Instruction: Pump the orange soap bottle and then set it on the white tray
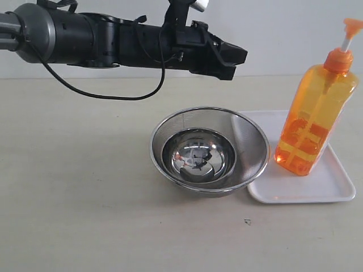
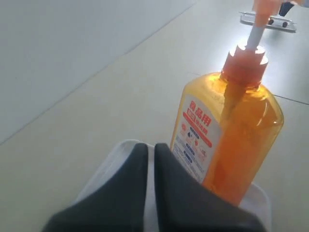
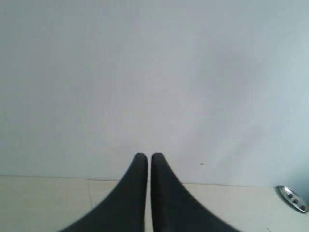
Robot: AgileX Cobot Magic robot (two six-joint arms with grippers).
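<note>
The orange soap bottle [image 1: 315,119] stands upright on the white tray [image 1: 334,190] at the right, its pump head [image 1: 352,25] raised on its white stem. My left gripper [image 1: 241,56] hovers shut and empty above the table, left of the bottle and well clear of it. In the left wrist view the bottle [image 2: 231,130] with its white-and-red label stands just past the shut left gripper [image 2: 150,147], with the tray's corner [image 2: 113,157] beneath. My right gripper [image 3: 148,157] is shut on nothing and faces a blank wall; the exterior view does not show it.
A round steel mesh bowl [image 1: 249,141] with a smaller shiny steel bowl [image 1: 198,156] inside it sits mid-table, touching the tray's left edge, under the left arm. A cable [image 1: 108,93] hangs from that arm. A wall runs behind the table.
</note>
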